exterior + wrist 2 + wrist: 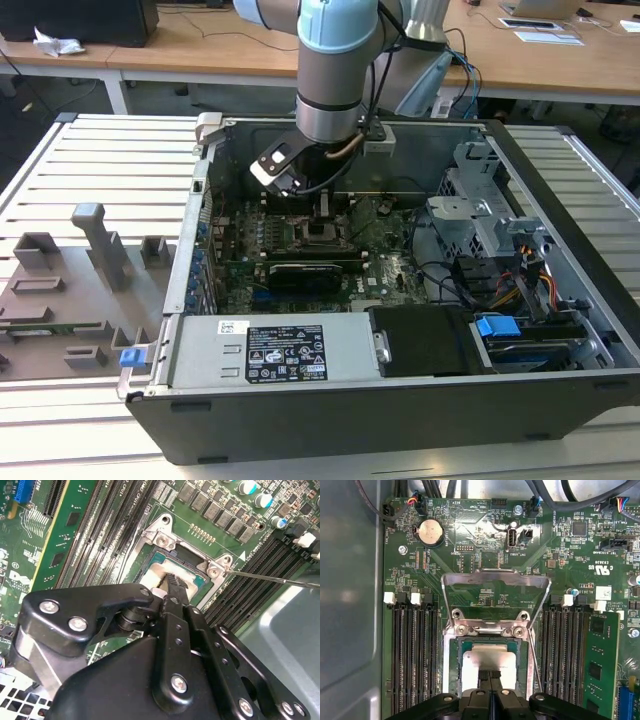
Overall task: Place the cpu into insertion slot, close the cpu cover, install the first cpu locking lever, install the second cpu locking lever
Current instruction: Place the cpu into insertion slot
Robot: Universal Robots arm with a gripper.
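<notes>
- We see the gripper [490, 676] with its black fingers pressed together, their tips down on or just over the cpu [487, 656]; we cannot tell whether they touch it.
- The cpu lies flat inside the insertion slot [456, 672], silvery top up, with the socket's dark rim around it in both wrist views.
- The cpu cover [495, 575] stands swung up on its hinge just beyond the slot, and the board shows through its window.
- A thin wire lever [535, 665] runs along one side of the slot.
- Around the slot we see the green circuit board [485, 540], with rows of black memory slots [415, 655] on either side and a coin cell [431, 531] farther off.
- In the exterior view the arm [335, 70] reaches down into an open computer case [400, 400] lying on a slatted metal table [100, 150].
- A grey fixture tray [90, 270] sits on the exterior view's left, and wooden desks [560, 60] stand behind.
</notes>
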